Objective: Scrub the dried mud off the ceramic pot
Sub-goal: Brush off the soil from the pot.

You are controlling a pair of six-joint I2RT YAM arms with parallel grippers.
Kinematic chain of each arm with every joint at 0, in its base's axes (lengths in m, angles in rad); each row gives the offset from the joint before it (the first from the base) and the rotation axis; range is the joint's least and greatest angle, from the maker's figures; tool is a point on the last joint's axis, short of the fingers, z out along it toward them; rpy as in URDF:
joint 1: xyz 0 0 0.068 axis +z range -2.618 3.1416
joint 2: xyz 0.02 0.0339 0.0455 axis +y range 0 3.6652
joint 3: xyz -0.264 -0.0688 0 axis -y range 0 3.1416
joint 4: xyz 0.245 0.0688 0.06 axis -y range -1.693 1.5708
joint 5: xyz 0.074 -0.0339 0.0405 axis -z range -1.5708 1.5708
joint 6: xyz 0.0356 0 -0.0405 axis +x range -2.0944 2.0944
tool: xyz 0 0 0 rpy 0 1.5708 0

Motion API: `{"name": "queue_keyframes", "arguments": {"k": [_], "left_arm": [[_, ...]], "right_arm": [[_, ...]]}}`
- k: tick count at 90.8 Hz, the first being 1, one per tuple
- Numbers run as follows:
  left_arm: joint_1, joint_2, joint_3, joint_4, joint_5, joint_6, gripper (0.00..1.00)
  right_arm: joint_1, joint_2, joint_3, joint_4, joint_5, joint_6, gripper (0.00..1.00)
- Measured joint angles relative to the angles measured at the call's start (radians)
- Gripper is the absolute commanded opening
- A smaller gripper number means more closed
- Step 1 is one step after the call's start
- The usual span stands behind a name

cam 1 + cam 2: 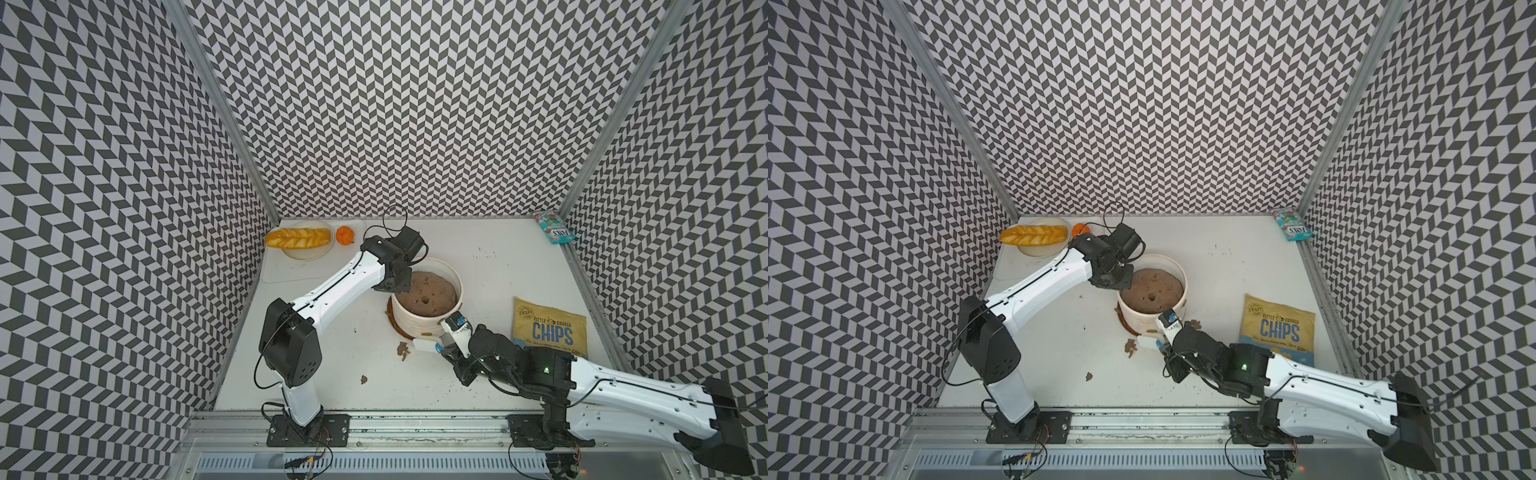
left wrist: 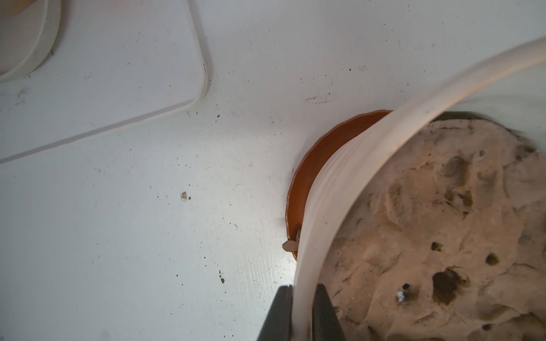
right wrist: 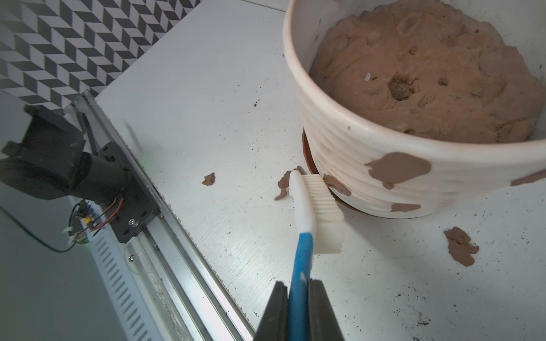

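The cream ribbed ceramic pot stands mid-table on a brown saucer, filled with a brown mass. My left gripper is shut on the pot's rim at its far-left side, one jaw outside and one inside. My right gripper is shut on the blue handle of a white brush. The bristles touch the lower wall beside a dried mud blotch. More dried mud sticks to the wall. Loose flakes lie on the table.
A yellow chips bag lies right of the pot. A plate with bread and an orange sit on a white board at the back left. A snack packet lies back right. The metal rail runs along the front.
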Motion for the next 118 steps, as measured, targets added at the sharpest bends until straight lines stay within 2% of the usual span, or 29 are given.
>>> {"name": "queue_keyframes", "arguments": {"k": [17, 39, 57, 69, 98, 118], "left_arm": [[0.009, 0.007, 0.009, 0.000, 0.001, 0.021, 0.13], [0.030, 0.013, 0.017, 0.006, 0.016, 0.076, 0.11], [0.039, 0.022, 0.028, 0.006, 0.019, 0.119, 0.11], [0.045, 0.026, 0.034, 0.011, 0.021, 0.137, 0.11], [0.065, 0.043, 0.054, 0.026, 0.029, 0.157, 0.11], [0.073, 0.053, 0.064, 0.027, 0.033, 0.182, 0.11]], "right_arm": [[0.006, -0.027, 0.016, 0.014, -0.062, -0.055, 0.00], [0.006, -0.023, 0.047, 0.073, -0.058, -0.146, 0.00], [-0.032, 0.048, 0.047, 0.113, -0.028, -0.201, 0.00], [-0.052, 0.086, 0.032, 0.146, -0.014, -0.180, 0.00], [-0.076, 0.089, -0.084, 0.208, -0.003, -0.035, 0.00], [-0.087, 0.076, -0.123, 0.179, 0.003, 0.013, 0.00]]}}
